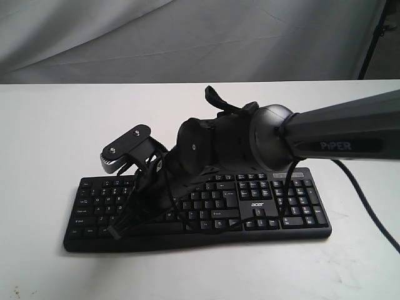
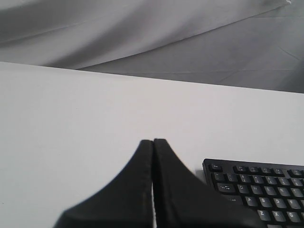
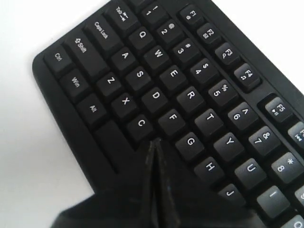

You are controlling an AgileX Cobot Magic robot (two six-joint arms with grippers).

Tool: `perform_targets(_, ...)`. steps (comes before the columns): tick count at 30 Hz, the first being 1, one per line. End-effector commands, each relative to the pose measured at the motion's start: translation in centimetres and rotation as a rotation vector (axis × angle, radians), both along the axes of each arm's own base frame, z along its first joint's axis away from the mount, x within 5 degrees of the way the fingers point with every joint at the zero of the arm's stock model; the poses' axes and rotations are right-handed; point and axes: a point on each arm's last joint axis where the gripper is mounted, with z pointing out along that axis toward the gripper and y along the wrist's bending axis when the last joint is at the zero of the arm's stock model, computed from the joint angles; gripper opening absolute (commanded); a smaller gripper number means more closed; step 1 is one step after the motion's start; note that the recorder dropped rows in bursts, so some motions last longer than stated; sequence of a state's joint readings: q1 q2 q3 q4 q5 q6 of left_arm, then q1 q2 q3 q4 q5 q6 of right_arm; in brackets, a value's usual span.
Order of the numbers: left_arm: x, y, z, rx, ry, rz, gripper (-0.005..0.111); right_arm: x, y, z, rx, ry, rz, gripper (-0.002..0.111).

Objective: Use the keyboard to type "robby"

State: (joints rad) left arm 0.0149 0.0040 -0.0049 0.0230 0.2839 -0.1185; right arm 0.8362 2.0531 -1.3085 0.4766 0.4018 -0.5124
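Right end effector (image 3: 153, 143), tips pressed together, sits over the keyboard (image 1: 300, 209) near F/G, left end effector (image 2: 153, 142) likewise closed off it; letters typed so far: cannot tell.

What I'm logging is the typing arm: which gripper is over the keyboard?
The right gripper, shut, its tip above the keyboard letter keys; the left gripper, also shut, hangs over white table.
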Motion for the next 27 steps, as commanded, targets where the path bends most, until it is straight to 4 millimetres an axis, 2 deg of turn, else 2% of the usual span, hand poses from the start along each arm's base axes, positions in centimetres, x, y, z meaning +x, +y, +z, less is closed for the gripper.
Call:
perform_targets(1, 0.0, 0.0, -0.1, -0.013, -0.002, -0.004, 0.0, 0.1, -0.2, 0.0, -0.027, -0.022, 0.026, 0.0)
perform_targets(7, 0.0, 0.0, -0.1, -0.013, -0.002, -0.004, 0.0, 0.3, -0.2, -1.1, -0.047, -0.023, 0.028, 0.0)
perform_targets(17, 0.0, 0.0, -0.1, -0.013, -0.002, -0.004, 0.0, 0.5, -0.2, -1.2, -0.049, -0.043, 0.023, 0.0)
perform_targets(27, 0.0, 0.0, -0.1, -0.013, -0.002, -0.004, 0.0, 0.5, -0.1, -2.5, -0.071, -0.022, 0.022, 0.0)
